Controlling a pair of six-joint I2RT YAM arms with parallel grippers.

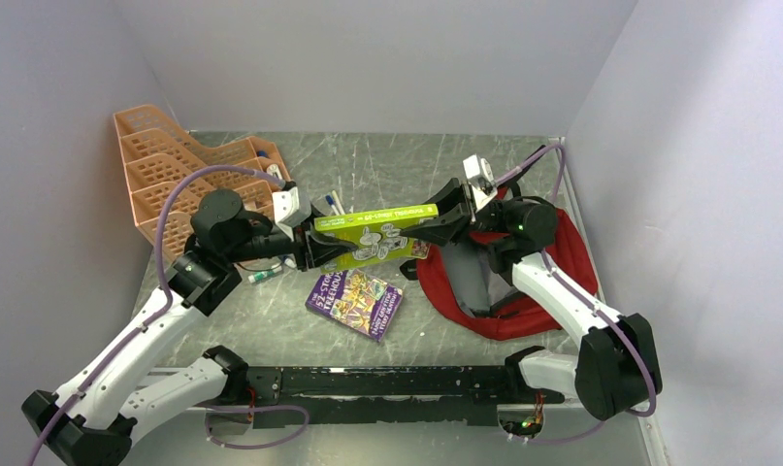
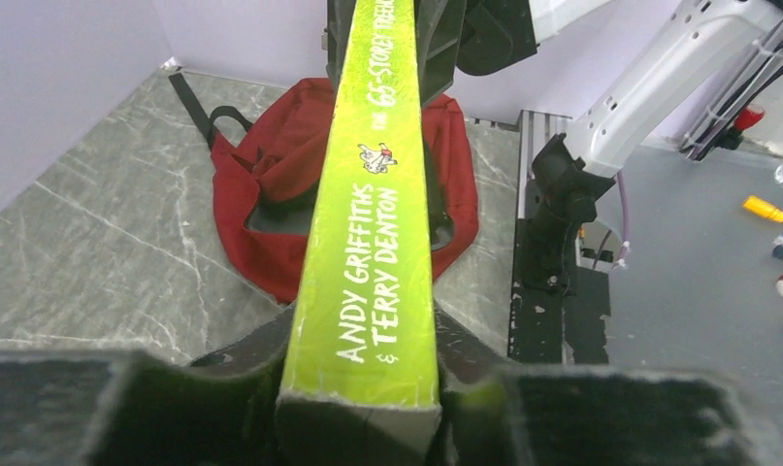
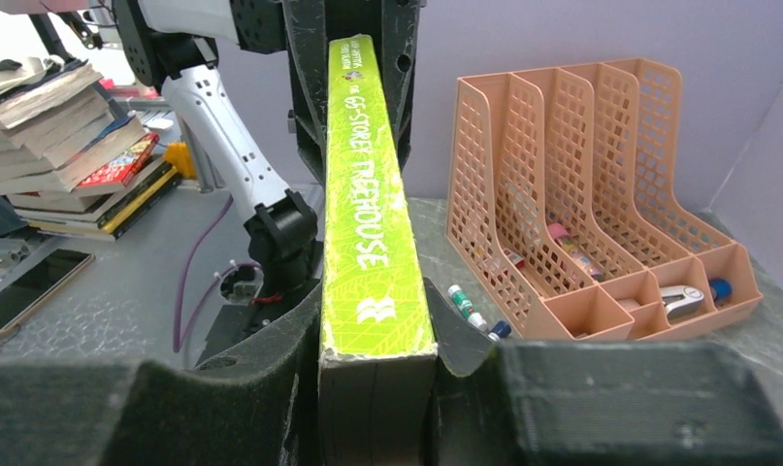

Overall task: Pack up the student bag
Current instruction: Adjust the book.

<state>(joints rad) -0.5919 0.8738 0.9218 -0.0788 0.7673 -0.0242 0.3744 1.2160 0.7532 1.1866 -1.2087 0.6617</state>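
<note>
Student bag (image 1: 443, 289): on the bench (image 1: 387, 165) at 3 o'clock, mouth open with grey lining showing, partly under the right arm.
Tray rack (image 1: 164, 160): at 10 o'clock, well apart from the bag.
Left claw (image 1: 309, 243): closed narrow on the left end of the green book, pads against both covers.
Green book (image 1: 377, 221): spine up, bridging both claws above the bench centre.
Right claw (image 1: 436, 225): clamped on the right end.
Procedure: judged a two-claw carry. Release one claw only once the other grip is firm, then lead the book's edge toward 3 o'clock into the mouth.
</note>
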